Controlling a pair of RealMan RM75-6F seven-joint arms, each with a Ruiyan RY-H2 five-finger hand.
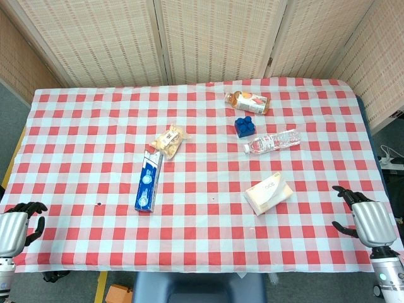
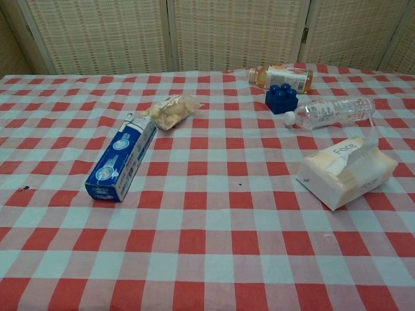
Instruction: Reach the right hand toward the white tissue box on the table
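Right hand (image 1: 368, 219): hovering at my near table edge, fingers spread, holding nothing.
Left hand (image 1: 17, 224): idling opposite, fingers loosely curled, empty.
Tissue box (image 1: 268, 193): lying beyond my right hand, well apart.
Water bottle (image 1: 273, 142): lying farther back.

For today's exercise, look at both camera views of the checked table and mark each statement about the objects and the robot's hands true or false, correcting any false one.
1. The right hand is holding the white tissue box. False: it sits apart from the box, near the table's edge, holding nothing.
2. The clear water bottle lies on its side. True.
3. The blue building block sits between the juice bottle and the water bottle. True.
4. The blue carton stands upright. False: it lies flat.
5. The left hand grips the snack bag. False: it holds nothing.
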